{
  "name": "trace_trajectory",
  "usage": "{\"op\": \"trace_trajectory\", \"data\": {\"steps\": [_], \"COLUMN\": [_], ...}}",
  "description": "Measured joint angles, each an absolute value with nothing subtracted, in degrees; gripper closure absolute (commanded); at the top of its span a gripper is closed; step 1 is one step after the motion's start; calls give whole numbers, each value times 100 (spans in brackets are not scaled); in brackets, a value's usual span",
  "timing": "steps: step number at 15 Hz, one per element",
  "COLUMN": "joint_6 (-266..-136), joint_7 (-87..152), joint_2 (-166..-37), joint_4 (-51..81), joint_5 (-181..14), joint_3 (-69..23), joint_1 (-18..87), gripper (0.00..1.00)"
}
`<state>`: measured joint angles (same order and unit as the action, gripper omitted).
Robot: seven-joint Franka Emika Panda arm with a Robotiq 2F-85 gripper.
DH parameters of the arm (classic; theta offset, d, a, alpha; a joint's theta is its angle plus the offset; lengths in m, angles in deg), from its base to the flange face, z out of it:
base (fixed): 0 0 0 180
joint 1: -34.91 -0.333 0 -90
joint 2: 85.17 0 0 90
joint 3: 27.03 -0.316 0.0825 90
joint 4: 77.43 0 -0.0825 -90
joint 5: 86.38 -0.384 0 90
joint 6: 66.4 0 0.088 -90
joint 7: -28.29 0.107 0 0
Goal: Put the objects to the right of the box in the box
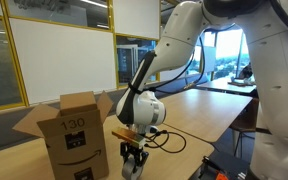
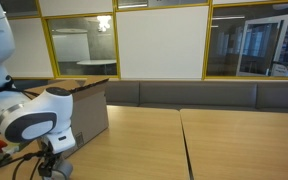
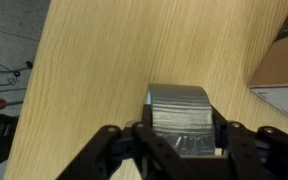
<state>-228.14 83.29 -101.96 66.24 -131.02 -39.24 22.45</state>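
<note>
straddling the tape roll [image 3: 181,105] above the table [image 3: 104,70] with the claw [image 3: 184,132], clamped, for moving into the box [image 1: 79,135]

A light wood tabletop [image 2: 239,140] runs to a dark padded bench [image 2: 214,95] along the wall. Above the bench stand glass partitions [image 2: 252,40] in yellow frames, with a white panel [image 2: 162,42] between them. Behind the glass, a round table [image 2: 92,65] stands under a lit ceiling lamp [image 2: 104,22]. Daylight fills the far windows [image 1: 224,55].
</note>
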Motion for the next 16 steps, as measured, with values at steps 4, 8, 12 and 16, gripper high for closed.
{"op": "trace_trajectory", "data": {"steps": [4, 8, 12, 16], "joint_6": [-23243, -23470, -23466, -22338], "joint_7": [9035, 10317, 10997, 11888], "joint_2": [-9481, -8598, -8180, -7258], "joint_4": [7172, 7821, 7902, 7403], "joint_5": [-12265, -10318, -8409, -6711], "joint_3": [-3527, -2540, -2460, -3056], "joint_1": [1977, 1487, 2361, 3317], "gripper": [71, 71, 71, 71]}}
